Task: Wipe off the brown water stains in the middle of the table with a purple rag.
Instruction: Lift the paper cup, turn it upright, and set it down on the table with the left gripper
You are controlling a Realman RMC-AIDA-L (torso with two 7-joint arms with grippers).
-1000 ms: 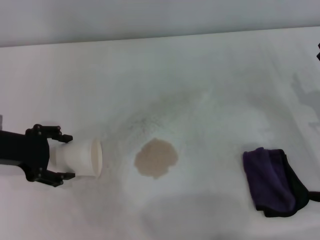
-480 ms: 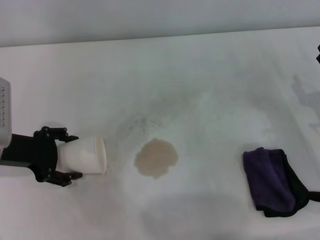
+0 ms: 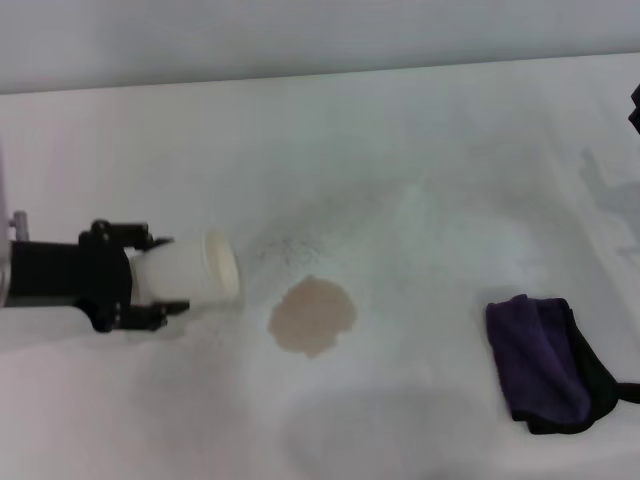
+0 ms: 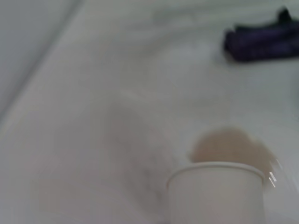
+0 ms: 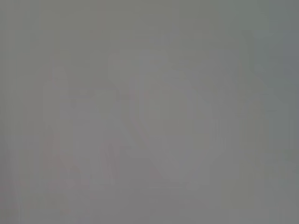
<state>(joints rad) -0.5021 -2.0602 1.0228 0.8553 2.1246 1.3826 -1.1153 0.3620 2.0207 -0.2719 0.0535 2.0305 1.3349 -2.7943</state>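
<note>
The brown water stain (image 3: 312,315) is a round tan blotch in the middle of the white table (image 3: 400,150); it also shows in the left wrist view (image 4: 229,145). The purple rag (image 3: 545,360) lies crumpled at the right, with a black edge; it shows far off in the left wrist view (image 4: 261,38). My left gripper (image 3: 160,285) is closing on a white cup (image 3: 190,278) lying sideways, mouth toward the stain, just left of it. The cup's rim shows in the left wrist view (image 4: 217,186). Only a dark bit of the right arm (image 3: 635,105) shows at the right edge.
Faint grey speckled smudges (image 3: 290,245) lie behind the stain. The table's far edge meets a grey wall (image 3: 300,40). The right wrist view shows only a plain grey blur.
My left gripper has moved right and slightly back with the cup, bringing it closer to the stain. The rag and stain have not moved.
</note>
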